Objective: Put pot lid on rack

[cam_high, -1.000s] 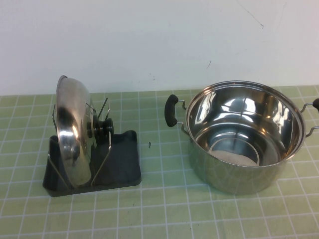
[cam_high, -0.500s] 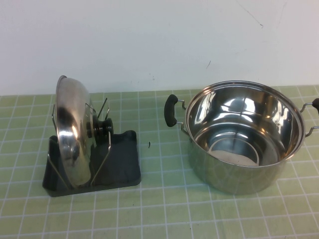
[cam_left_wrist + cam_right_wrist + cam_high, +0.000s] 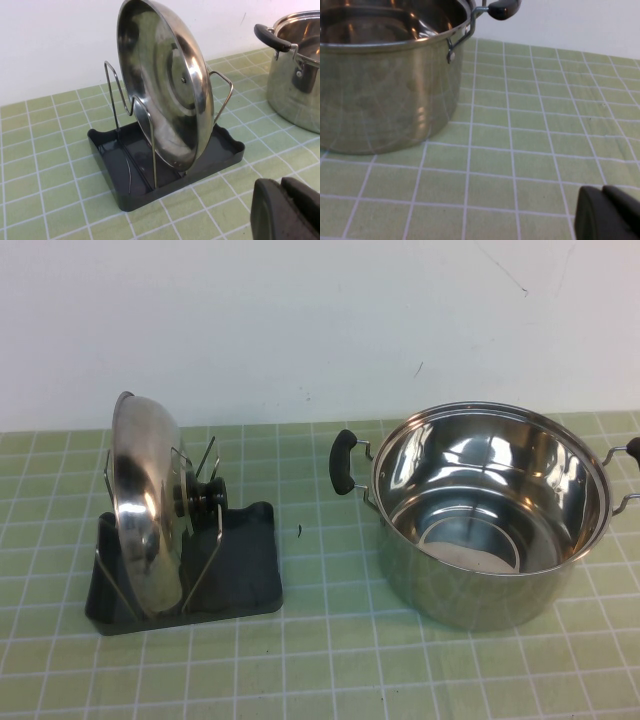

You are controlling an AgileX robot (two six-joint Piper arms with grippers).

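The shiny steel pot lid stands on edge in the dark grey rack, held between its wire prongs, its black knob facing the pot. In the left wrist view the lid shows its inner side and stands in the rack. My left gripper is shut and empty, over the mat, apart from the rack. My right gripper is shut and empty, low over the mat beside the pot. Neither gripper shows in the high view.
A deep steel pot with black side handles stands open at the right; it also shows in the right wrist view and the left wrist view. A green tiled mat covers the table. A white wall stands behind.
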